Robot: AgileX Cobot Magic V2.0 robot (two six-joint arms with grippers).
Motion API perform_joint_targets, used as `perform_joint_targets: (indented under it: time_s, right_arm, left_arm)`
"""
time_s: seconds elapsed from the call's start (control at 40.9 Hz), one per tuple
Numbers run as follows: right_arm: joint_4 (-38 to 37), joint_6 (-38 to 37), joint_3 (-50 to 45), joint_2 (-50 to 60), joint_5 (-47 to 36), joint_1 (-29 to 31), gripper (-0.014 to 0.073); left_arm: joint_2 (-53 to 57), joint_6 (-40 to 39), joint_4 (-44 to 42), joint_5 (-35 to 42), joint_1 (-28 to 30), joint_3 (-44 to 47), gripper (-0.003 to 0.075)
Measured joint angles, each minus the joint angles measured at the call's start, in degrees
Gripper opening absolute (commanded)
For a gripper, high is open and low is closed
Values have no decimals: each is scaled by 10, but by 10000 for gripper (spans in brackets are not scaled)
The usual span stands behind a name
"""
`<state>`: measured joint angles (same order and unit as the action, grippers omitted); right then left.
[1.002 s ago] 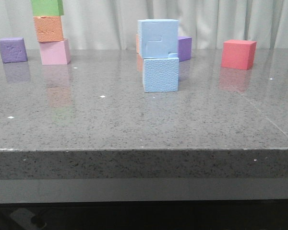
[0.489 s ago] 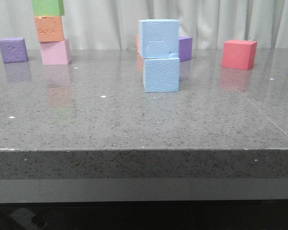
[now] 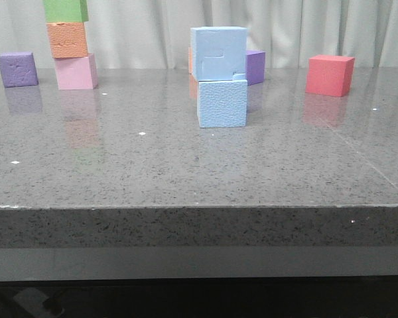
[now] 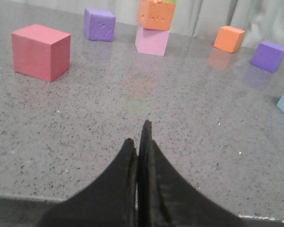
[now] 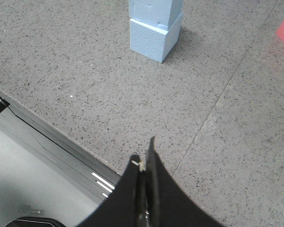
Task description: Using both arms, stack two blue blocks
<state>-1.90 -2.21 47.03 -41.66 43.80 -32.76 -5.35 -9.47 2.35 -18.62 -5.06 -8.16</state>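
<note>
Both pincers are pressed together and hold nothing: the left gripper (image 4: 141, 137) hangs over the near part of the table with its dark fingers touching along their length, and the right gripper (image 5: 144, 153) sits above the table's near edge, its fingers likewise closed tip to tip. Neither shows in the front view.

Largest of all is the grey speckled table (image 3: 186, 172), with a pale curtain (image 3: 139, 33) behind it. At the far left stands a tower of three cubes: a green cube (image 3: 66, 10) on an orange cube (image 3: 67, 40) on a pink cube (image 3: 76, 71). Near the middle of the table, the upper blue block (image 3: 218, 53) rests on the lower blue block (image 3: 222, 103), set a little to the left so the faces do not line up. A red cube (image 3: 330, 75) sits far right, well apart from the stack. A purple cube (image 3: 17, 69) lies just left of the tower, and another purple cube (image 3: 255, 66) peeks out behind the blue stack.
</note>
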Motion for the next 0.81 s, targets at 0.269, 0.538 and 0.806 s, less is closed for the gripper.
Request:
perform_joint_targets:
  time_s: [0.269, 0.538, 0.806]
  right_arm:
    - [0, 0, 0, 0, 0, 0, -119]
    - [0, 0, 0, 0, 0, 0, -119]
    - [0, 0, 0, 0, 0, 0, -119]
  left_arm:
    - [56, 0, 6, 90, 1, 65, -20]
    - [56, 56, 6, 112, 1, 85, -20]
    - [56, 88, 6, 131, 1, 85, -20]
